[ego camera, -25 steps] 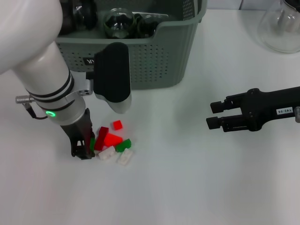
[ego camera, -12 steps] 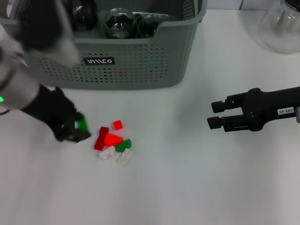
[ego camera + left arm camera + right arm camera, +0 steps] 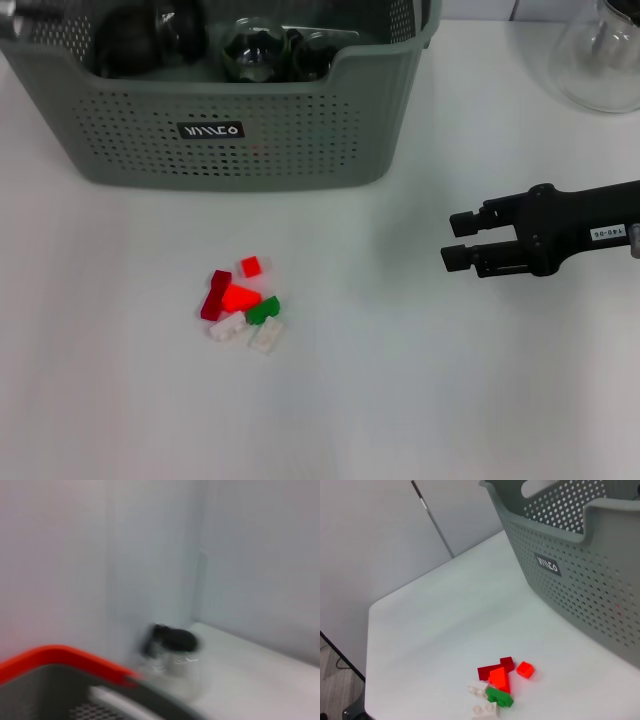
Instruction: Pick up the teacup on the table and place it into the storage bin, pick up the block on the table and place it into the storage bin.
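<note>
White counter (image 3: 400, 400), carrying the storage bin (image 3: 300, 130) at its far side with dark glassware inside. Small heap of red, green and white blocks (image 3: 242, 308) lying in front of the bin, well apart from it. Right gripper (image 3: 455, 243) hovering off to the right, fingers spread, holding nothing; left gripper out of sight

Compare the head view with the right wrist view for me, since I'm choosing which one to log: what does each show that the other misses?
Only the head view shows the right gripper, open and hovering over the table, the dark glassware inside the storage bin, and a glass vessel at the far right. Only the right wrist view shows the table's outer edge, the wall and floor beyond. Both show the bin with its black label and the pile of red, green and white blocks.
</note>
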`<move>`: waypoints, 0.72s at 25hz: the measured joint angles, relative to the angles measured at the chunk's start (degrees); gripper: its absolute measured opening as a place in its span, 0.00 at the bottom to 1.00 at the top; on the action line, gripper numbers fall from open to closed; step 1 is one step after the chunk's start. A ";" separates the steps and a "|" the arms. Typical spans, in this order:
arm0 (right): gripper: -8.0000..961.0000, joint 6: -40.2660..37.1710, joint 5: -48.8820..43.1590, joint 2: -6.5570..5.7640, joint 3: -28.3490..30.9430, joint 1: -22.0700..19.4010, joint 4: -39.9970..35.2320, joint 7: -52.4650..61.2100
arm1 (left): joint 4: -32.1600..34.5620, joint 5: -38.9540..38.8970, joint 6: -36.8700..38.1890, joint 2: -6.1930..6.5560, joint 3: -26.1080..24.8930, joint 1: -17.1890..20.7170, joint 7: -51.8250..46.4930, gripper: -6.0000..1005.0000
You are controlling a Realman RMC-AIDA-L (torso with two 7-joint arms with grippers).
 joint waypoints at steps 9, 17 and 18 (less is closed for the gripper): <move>0.62 0.03 0.00 -0.32 -0.05 0.14 -0.11 0.22 | -14.80 28.79 -7.70 1.77 1.36 -15.61 -9.54 0.46; 0.62 0.14 -0.06 -0.70 -0.07 0.27 -0.11 0.74 | -18.20 37.16 -4.58 5.57 6.83 -19.11 -15.92 0.47; 0.62 0.15 -0.07 -0.70 -0.06 0.29 -0.11 0.64 | -18.87 37.22 -4.34 6.36 7.41 -19.21 -17.07 0.47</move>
